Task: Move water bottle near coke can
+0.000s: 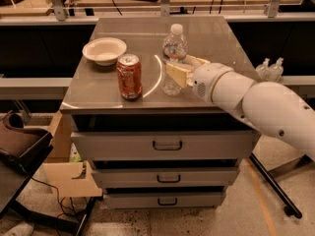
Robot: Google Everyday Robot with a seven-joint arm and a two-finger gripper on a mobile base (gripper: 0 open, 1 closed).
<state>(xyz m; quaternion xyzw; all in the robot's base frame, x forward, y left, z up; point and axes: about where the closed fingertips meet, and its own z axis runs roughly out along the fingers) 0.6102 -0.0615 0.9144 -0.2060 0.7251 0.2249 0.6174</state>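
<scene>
at the far left a brown padded thing (19, 140) is cut off by the edge. beside it an open cardboard box (63, 173) sits on the floor against the cabinet, its contents too dim to make out. on the grey cabinet top (216, 38) a white bowl (104, 49) stands at the back left, its inside plain white. the can (129, 76) stands upright just in front of the bowl, near the front edge. right of it, with a narrow strip of bare top between them, the bottle (174, 47) stands upright, white cap on; how much water it holds cannot be told. the gripper (177, 67) reaches in from the right and is opening around the bottle's lower half, with one tan finger (176, 75) across the front hiding part of it and the other behind. the white arm (256, 102) runs off the right edge and covers the cabinet's front right corner. beyond it stand two small pump bottles (270, 69), their lower parts hidden. below, three drawers (167, 145) are shut.
</scene>
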